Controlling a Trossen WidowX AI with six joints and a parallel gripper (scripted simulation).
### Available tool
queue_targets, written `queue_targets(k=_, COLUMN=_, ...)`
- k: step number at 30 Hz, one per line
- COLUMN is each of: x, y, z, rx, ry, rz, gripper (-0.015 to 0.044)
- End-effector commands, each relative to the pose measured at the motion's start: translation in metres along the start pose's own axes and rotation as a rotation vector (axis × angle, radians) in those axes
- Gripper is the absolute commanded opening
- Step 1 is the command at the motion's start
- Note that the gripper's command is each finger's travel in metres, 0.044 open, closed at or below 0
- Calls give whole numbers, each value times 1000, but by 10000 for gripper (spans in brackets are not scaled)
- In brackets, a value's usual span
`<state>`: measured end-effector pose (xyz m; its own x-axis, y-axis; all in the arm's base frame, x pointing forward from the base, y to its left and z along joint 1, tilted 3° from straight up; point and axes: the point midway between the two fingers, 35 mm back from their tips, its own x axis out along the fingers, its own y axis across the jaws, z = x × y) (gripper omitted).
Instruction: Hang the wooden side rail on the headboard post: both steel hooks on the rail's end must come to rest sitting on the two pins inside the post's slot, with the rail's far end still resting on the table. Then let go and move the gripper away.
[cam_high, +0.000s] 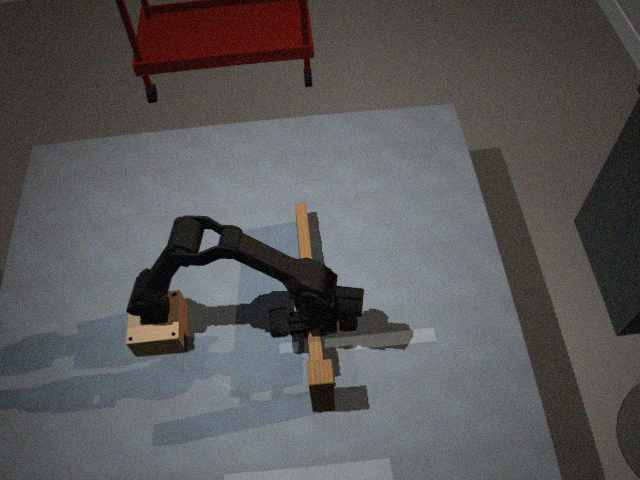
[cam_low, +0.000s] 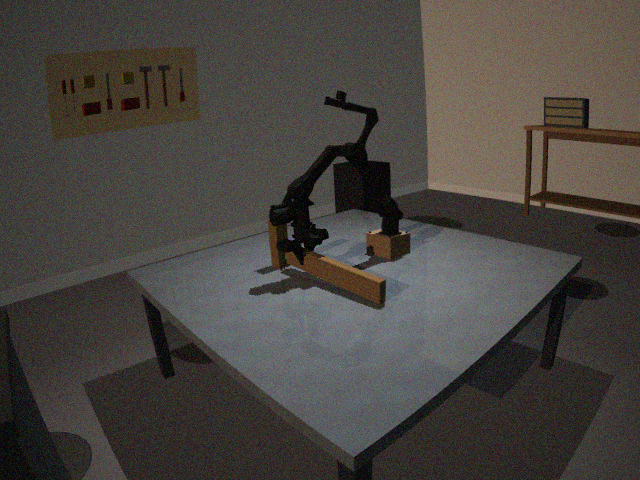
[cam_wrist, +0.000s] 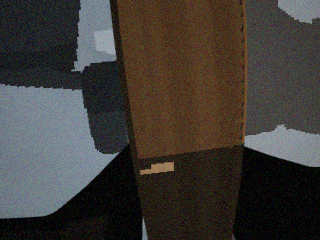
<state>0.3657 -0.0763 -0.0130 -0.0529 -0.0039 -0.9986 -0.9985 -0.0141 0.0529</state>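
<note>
The wooden side rail (cam_high: 303, 235) (cam_low: 346, 273) (cam_wrist: 185, 85) stands on its narrow edge, its far end low at the table (cam_high: 155, 180) (cam_low: 320, 372). My gripper (cam_high: 313, 328) (cam_low: 299, 252) (cam_wrist: 167, 144) is shut on the rail near its post end, one finger on each side. The upright headboard post (cam_high: 321, 373) (cam_low: 273, 248) stands at that end. In the top view the rail's end meets or nearly meets the post's face; I cannot tell if they touch. The hooks, pins and slot are hidden, so seating cannot be judged.
The arm rises from a wooden base block (cam_high: 157, 338) (cam_low: 387, 245) to one side of the rail and reaches over it. A red cart (cam_high: 222, 33) stands on the floor beyond the table. A tool board (cam_low: 121, 93) hangs on the wall.
</note>
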Motion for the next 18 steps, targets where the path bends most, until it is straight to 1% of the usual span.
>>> queue_targets(k=1, x=-10, y=-5, z=-1, rx=-4, ry=4, rz=-28, gripper=0)
queue_targets(k=18, x=-9, y=-7, z=-3, rx=-4, ry=4, rz=-28, gripper=0)
